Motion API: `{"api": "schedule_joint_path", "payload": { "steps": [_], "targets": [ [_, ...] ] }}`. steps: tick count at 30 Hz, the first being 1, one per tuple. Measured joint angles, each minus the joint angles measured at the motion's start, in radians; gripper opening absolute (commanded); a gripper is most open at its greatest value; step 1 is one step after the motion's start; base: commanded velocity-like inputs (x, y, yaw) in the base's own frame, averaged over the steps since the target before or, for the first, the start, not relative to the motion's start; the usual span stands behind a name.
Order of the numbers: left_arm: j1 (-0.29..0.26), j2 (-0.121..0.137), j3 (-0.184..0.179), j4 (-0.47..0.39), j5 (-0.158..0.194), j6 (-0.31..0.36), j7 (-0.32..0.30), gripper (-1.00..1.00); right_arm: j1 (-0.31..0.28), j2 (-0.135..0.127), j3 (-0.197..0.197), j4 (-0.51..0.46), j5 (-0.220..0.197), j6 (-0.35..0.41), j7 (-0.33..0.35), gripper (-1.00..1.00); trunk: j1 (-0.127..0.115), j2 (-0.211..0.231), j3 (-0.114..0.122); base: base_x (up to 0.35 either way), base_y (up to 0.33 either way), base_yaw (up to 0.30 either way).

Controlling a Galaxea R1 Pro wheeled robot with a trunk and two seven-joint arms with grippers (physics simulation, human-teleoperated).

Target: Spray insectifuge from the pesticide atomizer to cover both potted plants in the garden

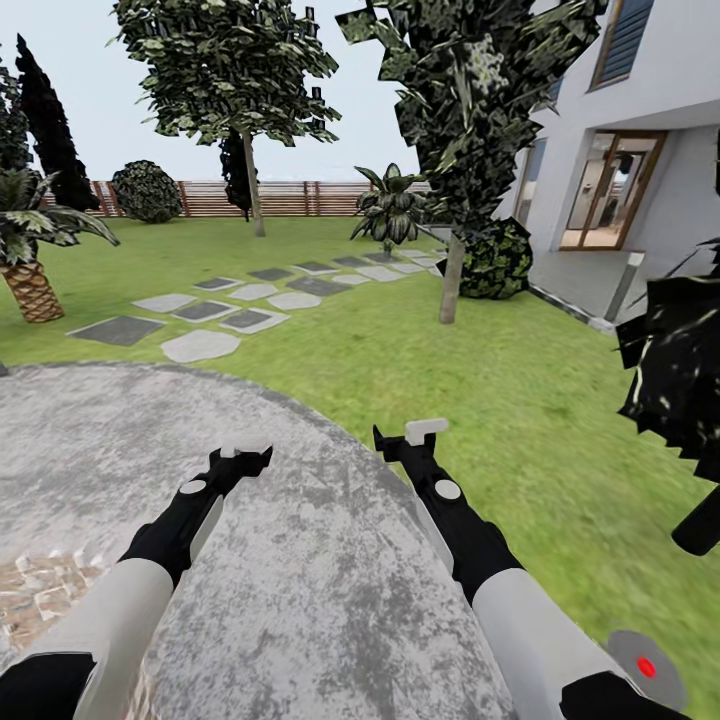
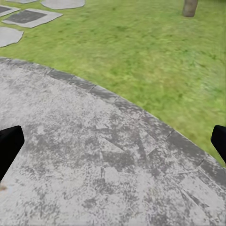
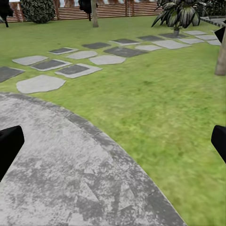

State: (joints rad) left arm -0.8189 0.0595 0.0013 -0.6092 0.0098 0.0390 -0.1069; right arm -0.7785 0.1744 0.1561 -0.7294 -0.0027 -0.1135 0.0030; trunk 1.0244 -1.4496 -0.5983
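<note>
The pesticide atomizer and one of the two potted plants are out of view. I stand on the round grey gravelly patio [image 1: 300, 560] at the edge of the green lawn [image 1: 520, 400]. Both arms reach forward over the patio. My left gripper [image 1: 243, 457] is open with nothing in it; the left wrist view has its dark fingertips [image 2: 9, 146] far apart over bare paving. My right gripper [image 1: 410, 436] hangs open and empty near the patio's rim, and the right wrist view shows its fingertips [image 3: 9, 143] spread wide above patio and grass.
Grey stepping slabs [image 1: 200, 345] run across the lawn toward a spiky striped plant [image 1: 390, 205]. A tree trunk [image 1: 450, 280], a dark bush [image 1: 495, 260], a palm [image 1: 30, 285], a grey bollard lamp [image 1: 625, 285] [image 1: 645, 665], dark foliage [image 1: 680, 370], the house [image 1: 620, 150] and a wooden fence [image 1: 300, 198] surround the grass.
</note>
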Motion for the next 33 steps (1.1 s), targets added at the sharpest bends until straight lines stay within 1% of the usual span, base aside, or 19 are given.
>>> {"api": "schedule_joint_path", "payload": {
  "steps": [5,8,17,24,33],
  "targets": [
    [0.0,0.0,0.0,0.0,0.0,-0.003,0.0,1.0,0.0,0.0,0.0,0.0,0.0,0.0,0.0,1.0,0.0,0.0,0.0,0.338,0.001,0.0],
    [0.001,0.0,0.0,-0.001,0.0,-0.008,0.0,1.0,0.0,0.0,0.0,0.0,0.0,0.0,0.0,1.0,0.0,0.0,0.0,0.209,0.0,0.0],
    [0.002,0.0,0.0,-0.003,0.0,-0.011,0.0,1.0,0.0,0.0,0.0,0.0,0.0,0.0,0.0,1.0,0.001,0.0,0.0,0.037,0.0,0.0],
    [0.002,0.0,0.0,-0.001,0.0,-0.011,0.001,1.0,0.0,0.0,0.0,0.0,0.0,0.0,0.0,1.0,0.0,0.0,0.0,0.228,0.0,0.0],
    [0.002,0.0,0.0,-0.001,0.0,-0.015,0.001,1.0,0.0,0.0,0.001,0.0,0.0,0.0,0.0,1.0,0.0,0.0,0.0,0.066,0.0,0.0]
  ]
}}
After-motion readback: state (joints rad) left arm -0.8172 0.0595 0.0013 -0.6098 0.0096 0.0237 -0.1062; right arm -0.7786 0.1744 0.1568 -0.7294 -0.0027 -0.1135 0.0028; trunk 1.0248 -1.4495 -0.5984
